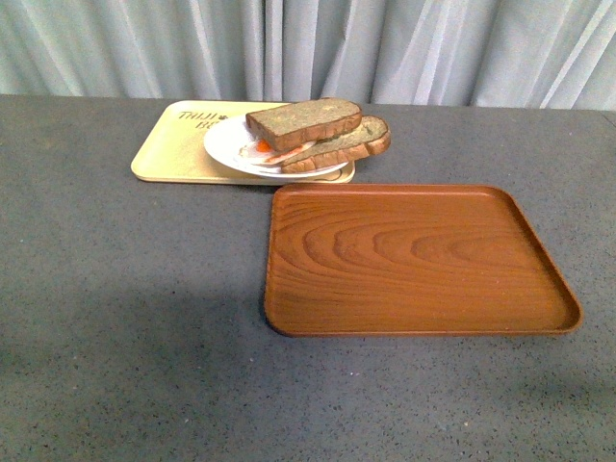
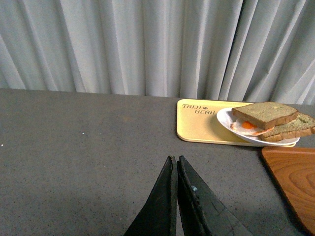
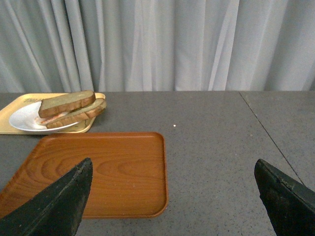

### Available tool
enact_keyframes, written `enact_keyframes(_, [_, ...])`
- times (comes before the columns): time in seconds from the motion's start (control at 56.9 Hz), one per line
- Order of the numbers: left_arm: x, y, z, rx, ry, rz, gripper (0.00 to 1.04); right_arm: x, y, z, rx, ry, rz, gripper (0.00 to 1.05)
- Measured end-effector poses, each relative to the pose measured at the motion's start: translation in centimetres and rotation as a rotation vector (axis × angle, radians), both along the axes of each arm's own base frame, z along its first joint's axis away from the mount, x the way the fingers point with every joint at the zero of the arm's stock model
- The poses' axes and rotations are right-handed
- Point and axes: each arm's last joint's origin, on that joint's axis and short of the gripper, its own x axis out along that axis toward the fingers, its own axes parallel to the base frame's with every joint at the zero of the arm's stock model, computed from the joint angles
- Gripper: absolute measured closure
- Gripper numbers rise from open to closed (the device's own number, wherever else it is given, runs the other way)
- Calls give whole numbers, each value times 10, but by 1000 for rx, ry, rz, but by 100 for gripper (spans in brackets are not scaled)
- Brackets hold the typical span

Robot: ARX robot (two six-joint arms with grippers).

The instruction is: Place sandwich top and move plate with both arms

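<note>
The sandwich top [image 1: 304,122], a thick brown speckled slice, lies tilted on the filling and on a paler slice [image 1: 342,145] on the white plate [image 1: 223,141]. The same stack appears as sandwich top [image 2: 265,114] on the plate [image 2: 225,118], and as sandwich top [image 3: 67,103] on the plate [image 3: 22,120]. Neither arm shows in the front view. My left gripper [image 2: 174,158] is shut with nothing in it, over bare table well short of the plate. My right gripper [image 3: 173,164] is open and empty, over the wooden tray's edge and the table.
The plate stands on a pale yellow bear tray [image 1: 178,144], whose other views are the bear tray [image 2: 199,125] and the bear tray [image 3: 15,101]. A brown wooden tray [image 1: 414,260] lies empty just in front of it. Grey curtains [image 1: 308,43] close off the back of the grey table [image 1: 125,318].
</note>
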Motion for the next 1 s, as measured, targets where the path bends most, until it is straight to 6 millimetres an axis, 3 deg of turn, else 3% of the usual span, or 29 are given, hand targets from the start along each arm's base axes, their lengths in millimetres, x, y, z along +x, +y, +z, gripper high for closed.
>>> enact_keyframes(0.158, [-10,0,-4,0,16,0,103,0,0,0,0,0,0,9])
enact_keyframes(0.404, [-11,0,-4,0,18,0,101,0,0,0,0,0,0,9])
enact_keyframes(0.931, [-11,0,-4,0,17,0,11,0,0,0,0,0,0,9])
enact_keyframes(1.001, [-11,0,-4,3,17,0,9,0,0,0,0,0,0,9])
